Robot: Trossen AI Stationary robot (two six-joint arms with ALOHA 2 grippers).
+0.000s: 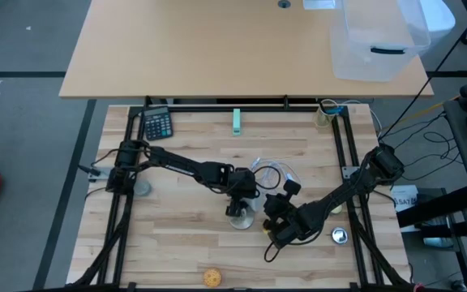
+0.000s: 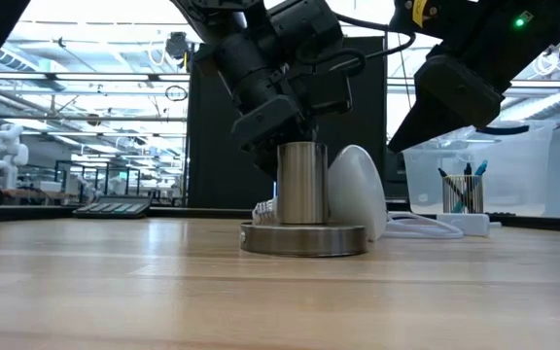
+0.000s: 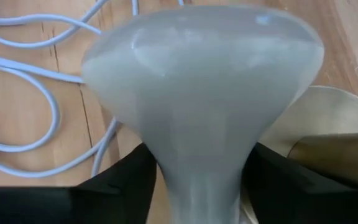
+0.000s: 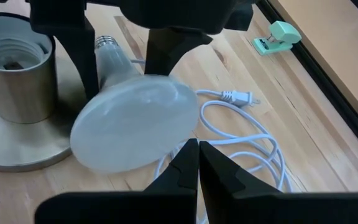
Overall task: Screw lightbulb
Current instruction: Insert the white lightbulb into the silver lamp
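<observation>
The white lightbulb [image 4: 132,121] lies tilted next to the brass socket [image 4: 17,68], which stands upright on its round plate [image 2: 304,239]. The bulb's globe [image 2: 358,190] is down by the plate's rim and its screw base [image 4: 107,42] points toward the table's left. My left gripper [image 3: 197,155] comes in from the table's left and is closing on the bulb. My right gripper [image 4: 197,149] is shut and hovers just short of the globe, on its right side. My left gripper has the bulb's narrow neck [image 3: 197,186] between its two fingers [image 3: 123,183], one on each side. The fingers slant down from the table's left and run across the bulb, whose screw base is low near the table. The globe is low beside the plate.
A white cord with its plug [image 4: 238,98] loops on the table behind the bulb. A mint stapler [image 1: 237,122] and a calculator [image 1: 157,124] lie toward the far edge. A yellowish ball [image 1: 212,277] sits near the front edge, and a grey disc [image 1: 142,188] lies at the left.
</observation>
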